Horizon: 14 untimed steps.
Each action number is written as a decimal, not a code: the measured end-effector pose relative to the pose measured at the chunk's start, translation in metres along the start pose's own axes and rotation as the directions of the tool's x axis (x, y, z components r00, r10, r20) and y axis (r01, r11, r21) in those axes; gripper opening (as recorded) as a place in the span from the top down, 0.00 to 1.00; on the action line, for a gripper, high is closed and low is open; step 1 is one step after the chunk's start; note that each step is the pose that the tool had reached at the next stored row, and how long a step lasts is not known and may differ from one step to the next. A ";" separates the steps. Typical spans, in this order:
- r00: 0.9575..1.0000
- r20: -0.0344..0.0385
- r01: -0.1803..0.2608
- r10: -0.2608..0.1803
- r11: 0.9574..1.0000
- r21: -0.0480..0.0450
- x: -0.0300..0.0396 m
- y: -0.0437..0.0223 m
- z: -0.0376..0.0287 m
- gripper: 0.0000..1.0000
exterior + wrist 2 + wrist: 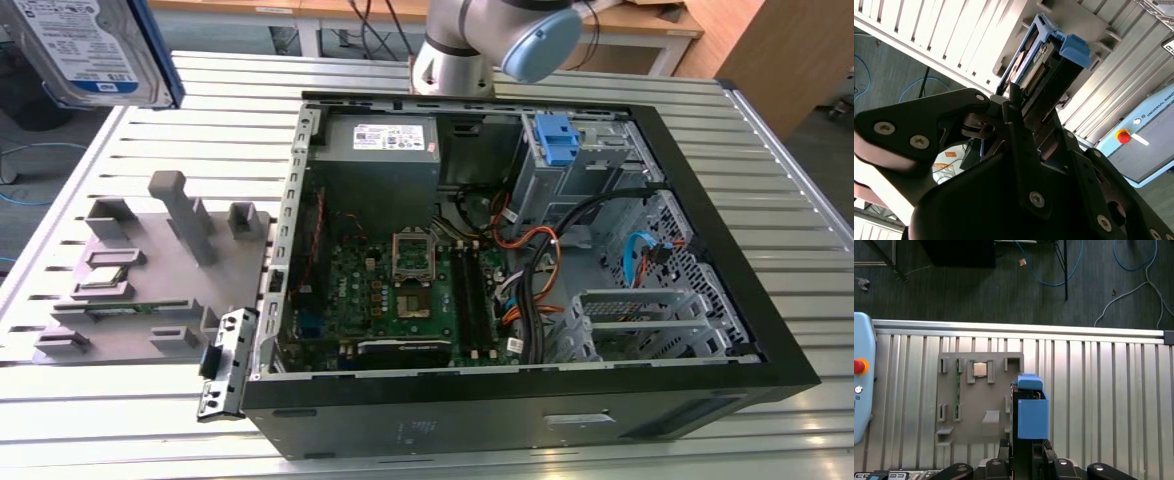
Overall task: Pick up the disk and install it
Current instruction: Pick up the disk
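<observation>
Blue-framed disk (1032, 412) in gripper (1021, 107) above grey fixture (974, 425) edge; PC case (534, 250) apart.

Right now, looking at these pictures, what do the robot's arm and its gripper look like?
In the exterior view the arm is a silver-grey tube with a rounded light blue cap on its joint. In the second wrist view the gripper is black, built of angular linked plates and bars, with round silver screw heads and pins set into them.

A robotics lab: slatted aluminium bench (120, 425), opened computer case (534, 405), robot arm (461, 55), red stop button (1123, 135).
</observation>
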<state>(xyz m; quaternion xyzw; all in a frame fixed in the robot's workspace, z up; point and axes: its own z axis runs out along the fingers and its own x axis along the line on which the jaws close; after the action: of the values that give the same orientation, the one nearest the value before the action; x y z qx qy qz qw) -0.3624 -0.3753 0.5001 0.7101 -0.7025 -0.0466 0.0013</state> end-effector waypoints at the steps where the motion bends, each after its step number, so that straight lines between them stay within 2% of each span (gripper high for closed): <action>1: 1.000 0.000 0.000 0.000 1.000 0.000 0.0000 -0.0033 -0.0002 0.65; 14: 1.000 0.000 -0.002 0.002 1.000 0.000 0.0004 -0.0462 -0.0031 0.65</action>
<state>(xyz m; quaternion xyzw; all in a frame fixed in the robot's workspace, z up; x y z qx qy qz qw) -0.3161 -0.3753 0.5000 0.7093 -0.7034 -0.0467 0.0013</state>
